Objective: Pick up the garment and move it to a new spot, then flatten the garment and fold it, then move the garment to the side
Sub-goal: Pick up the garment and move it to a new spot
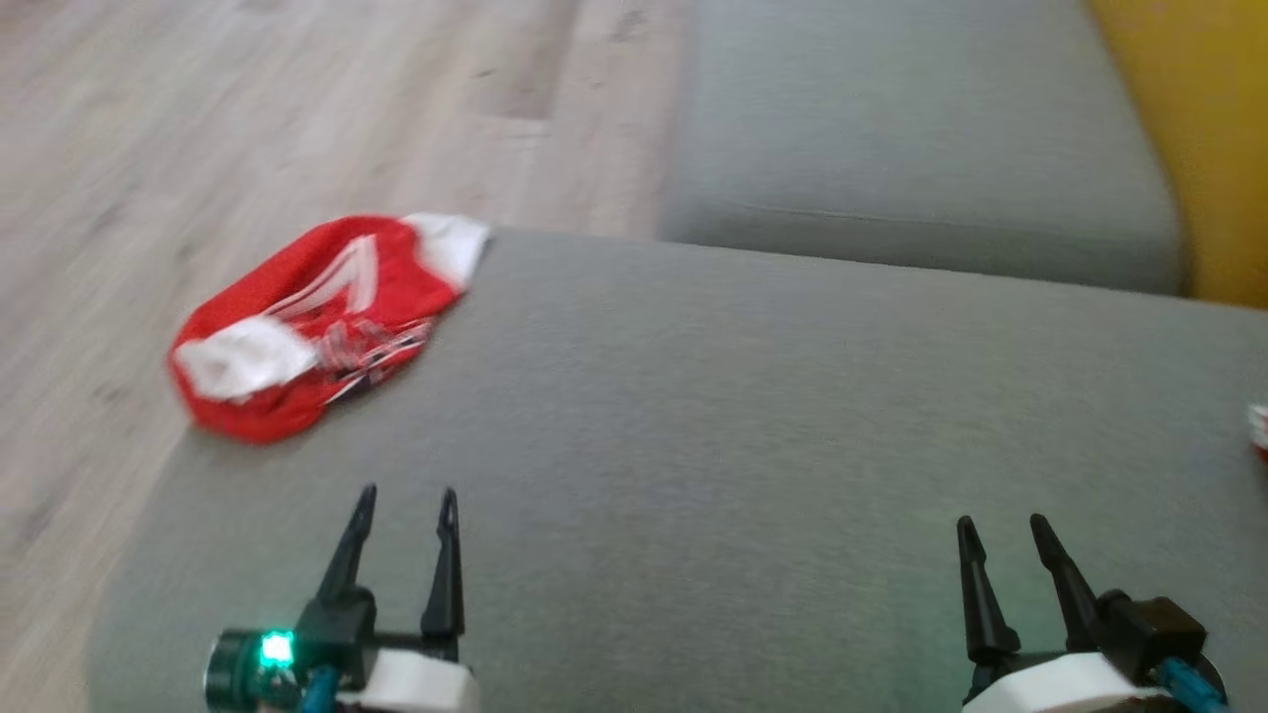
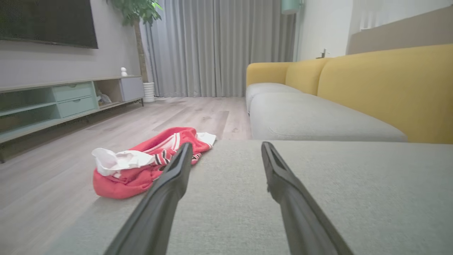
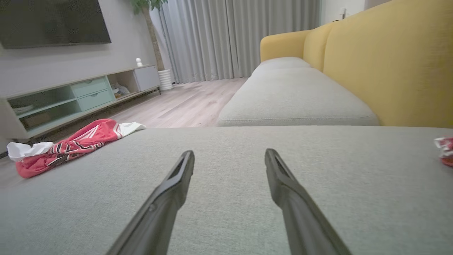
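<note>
A crumpled red and white garment (image 1: 317, 322) lies at the far left corner of the grey sofa cushion (image 1: 743, 416), partly over its edge. The left wrist view shows the garment (image 2: 141, 166) ahead and left of the fingers, and the right wrist view has the garment (image 3: 70, 145) far to the left. My left gripper (image 1: 408, 500) hovers open over the cushion, short of the garment, with nothing between its fingers. My right gripper (image 1: 1001, 525) stands open and empty at the lower right. In their own wrist views, the left gripper (image 2: 226, 147) and right gripper (image 3: 229, 155) both show spread fingers.
Another red and white item (image 1: 1258, 431) peeks in at the cushion's right edge, also visible as a scrap (image 3: 444, 150). A second grey seat (image 1: 911, 139) and yellow backrest (image 1: 1199, 129) lie beyond. Wooden floor (image 1: 248, 119) runs along the left, with a TV cabinet (image 2: 67, 99) across the room.
</note>
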